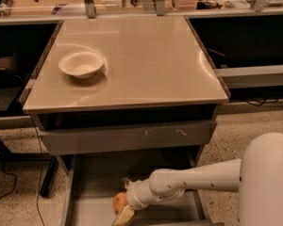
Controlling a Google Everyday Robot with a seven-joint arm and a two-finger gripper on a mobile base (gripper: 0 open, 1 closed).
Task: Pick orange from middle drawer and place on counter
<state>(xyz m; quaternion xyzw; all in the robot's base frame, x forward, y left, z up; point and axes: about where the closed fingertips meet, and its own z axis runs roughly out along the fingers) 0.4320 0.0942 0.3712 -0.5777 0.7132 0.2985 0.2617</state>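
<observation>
Where the arm ends: gripper (pixel 125 199) low inside the middle drawer (pixel 92 206), at the picture's bottom edge.
Jaws: spread, one on each side of the orange (pixel 118 203); upper one dim in shadow, lower one cut off below.
Orange: on the drawer floor, its right side hidden by the gripper.
Table (pixel 146 55): carries a white bowl (pixel 81 64), left side.

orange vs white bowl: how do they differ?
The orange is small and orange-red; the white bowl is wider and pale. The orange lies in the middle drawer at the gripper; the white bowl sits on the counter, away from it. Both are round.
</observation>
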